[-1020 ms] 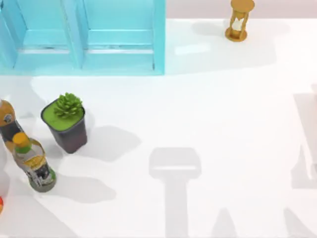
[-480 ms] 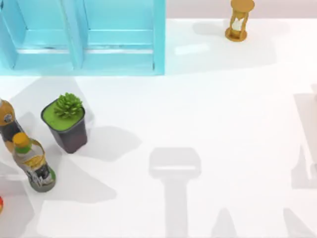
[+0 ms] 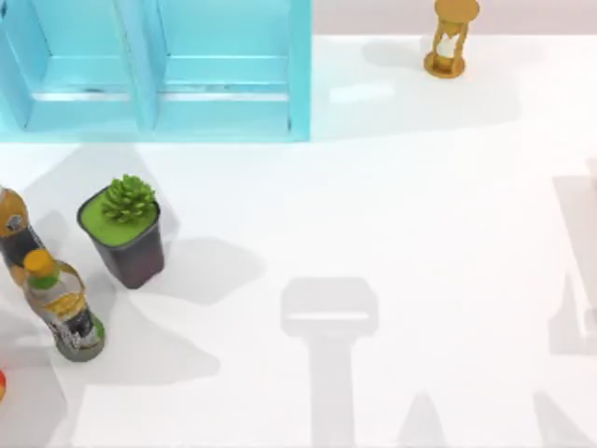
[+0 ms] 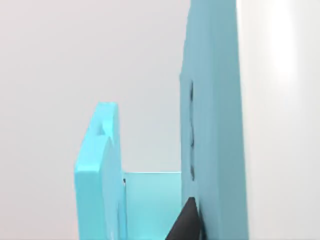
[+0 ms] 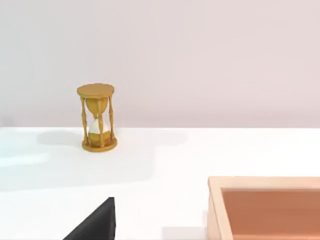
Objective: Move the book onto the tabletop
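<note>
From the top view's left edge, I see two bottles [image 3: 58,303] standing w/ a dark plant pot [image 3: 128,238] just beside them, green succulent on top. The light-blue cabinet [image 3: 224,70] sits at the upper left of the frame, and its shelves look bare from above. The white tabletop [image 3: 420,215] spreads across the rest of the frame, w/ grey shadows over its lower centre and right. A gold hourglass [image 3: 451,37] stands at the upper right. In the left wrist view, a dark tip of the left gripper [image 4: 187,222] sits close against a cabinet panel; I can't tell whether it's open or closed. In the right wrist view, a dark tip of the right gripper [image 5: 95,225] is over the tabletop near a tan box [image 5: 265,207], w/ the hourglass farther off. I can't tell that one's state either.
</note>
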